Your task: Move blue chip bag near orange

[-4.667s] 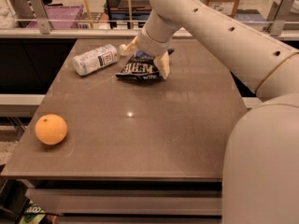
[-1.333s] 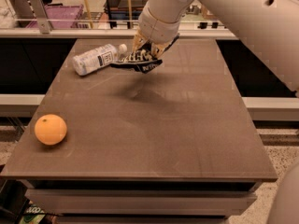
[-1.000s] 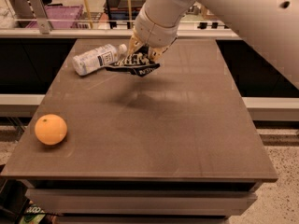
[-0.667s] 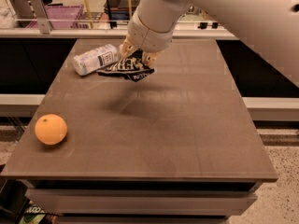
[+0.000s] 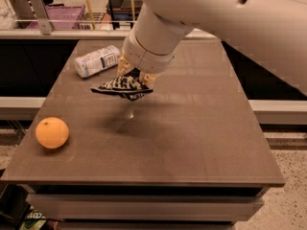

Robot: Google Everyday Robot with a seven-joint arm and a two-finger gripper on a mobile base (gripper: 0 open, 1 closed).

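Observation:
The blue chip bag [image 5: 122,87] is dark blue with white lettering and hangs in the air above the middle of the brown table [image 5: 192,143], casting a shadow below. My gripper [image 5: 135,75] is shut on the bag's upper edge, reaching down from the large white arm at the top of the camera view. The orange [image 5: 52,132] sits on the table near its front left corner, well to the left and in front of the bag.
A clear plastic bottle with a white label [image 5: 97,60] lies on its side at the table's back left. A rail and purple bins stand behind the table. The table's edges drop off at front, left and right.
The gripper has lifted the chip bag off the back of the table and carried it forward and left, toward the table's middle. The orange and bottle have not moved.

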